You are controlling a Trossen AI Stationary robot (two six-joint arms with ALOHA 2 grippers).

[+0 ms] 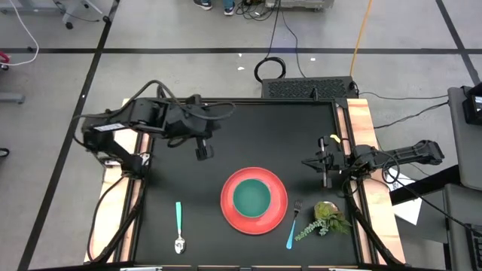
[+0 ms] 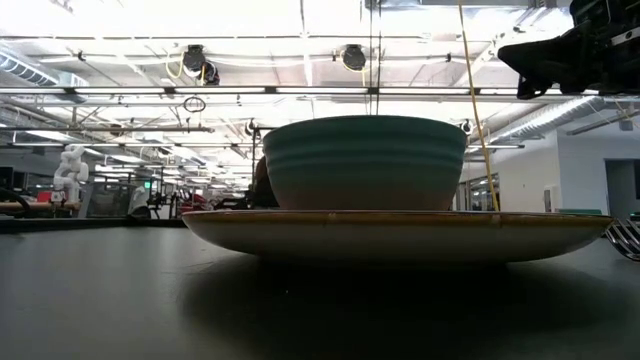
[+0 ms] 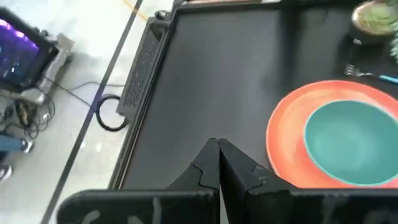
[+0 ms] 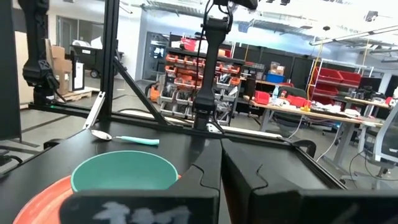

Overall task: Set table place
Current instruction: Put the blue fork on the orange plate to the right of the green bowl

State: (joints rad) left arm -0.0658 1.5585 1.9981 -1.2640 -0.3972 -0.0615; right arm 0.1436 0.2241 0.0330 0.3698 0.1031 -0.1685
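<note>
A green bowl [image 1: 251,197] stands in a round red plate [image 1: 276,215] near the table's front middle. A teal-handled spoon [image 1: 179,224] lies left of the plate, and a teal-handled fork [image 1: 293,226] lies right of it. My left gripper [image 1: 203,152] hangs shut above the bare tabletop, left of and behind the plate, and holds nothing. In the left wrist view its shut fingers [image 3: 217,149] point down toward the table beside the plate [image 3: 287,134] and bowl [image 3: 348,143]. My right gripper [image 1: 325,178] waits shut by the table's right edge, also holding nothing.
A leafy green sprig with a small round dish [image 1: 325,218] lies right of the fork near the front right corner. The black tabletop [image 1: 248,128] is bare behind the plate. Wooden strips [image 1: 364,128] run along both side edges.
</note>
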